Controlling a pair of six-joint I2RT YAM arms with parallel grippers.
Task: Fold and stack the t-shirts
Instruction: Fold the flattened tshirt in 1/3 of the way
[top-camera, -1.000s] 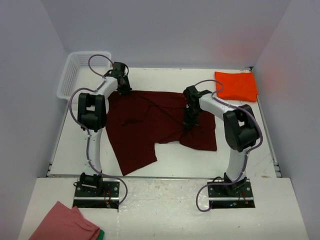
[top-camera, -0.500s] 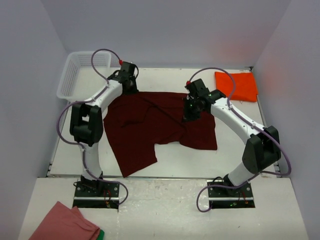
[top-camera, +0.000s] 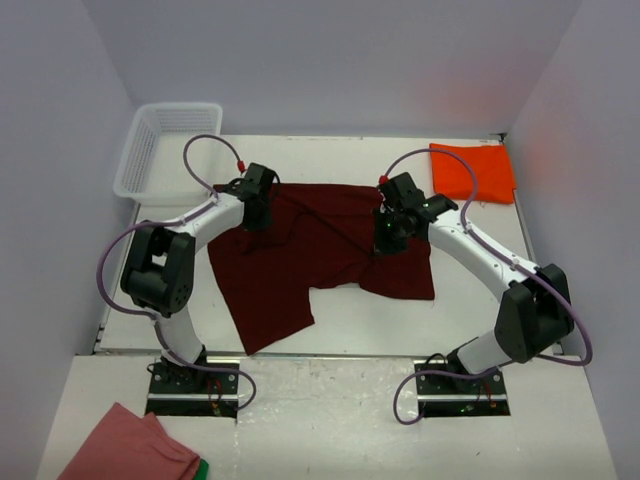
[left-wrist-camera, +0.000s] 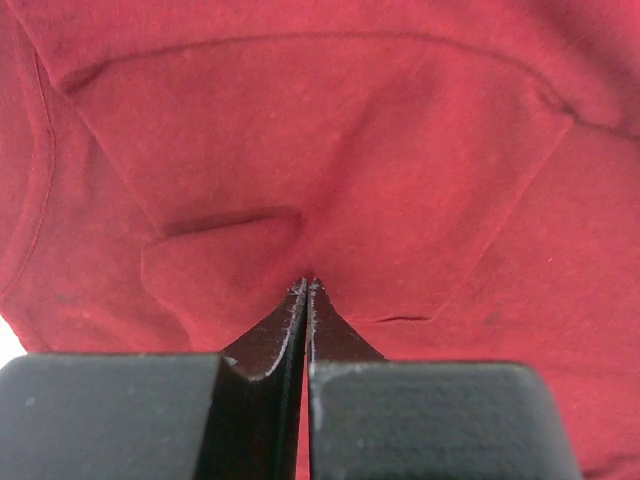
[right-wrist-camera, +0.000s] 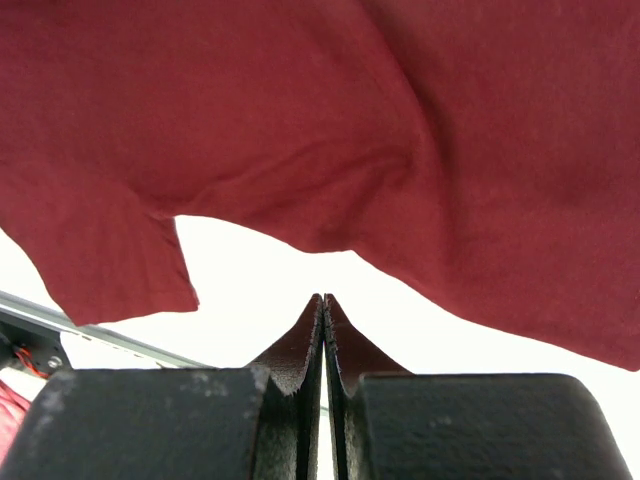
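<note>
A dark maroon t-shirt (top-camera: 300, 250) lies spread and rumpled across the middle of the white table (top-camera: 400, 320). A bright orange t-shirt (top-camera: 475, 172) rests folded at the back right corner. My left gripper (top-camera: 258, 210) sits on the maroon shirt's back left part. In the left wrist view its tips (left-wrist-camera: 306, 285) are shut, with creases in the maroon cloth (left-wrist-camera: 350, 150) drawn to them. My right gripper (top-camera: 388, 235) hangs over the shirt's right side. In the right wrist view it (right-wrist-camera: 323, 298) is shut with nothing in it, bare table behind its tips and the shirt's hem (right-wrist-camera: 450, 120) beyond.
A white mesh basket (top-camera: 150, 150) stands at the back left corner. A salmon-pink cloth with a green edge (top-camera: 125, 450) lies on the near ledge, left of the left arm's base. White walls close in the table on three sides.
The left gripper came forward from the back edge onto the shirt's back left part. The right gripper lifted off the shirt and stayed over its right side.
</note>
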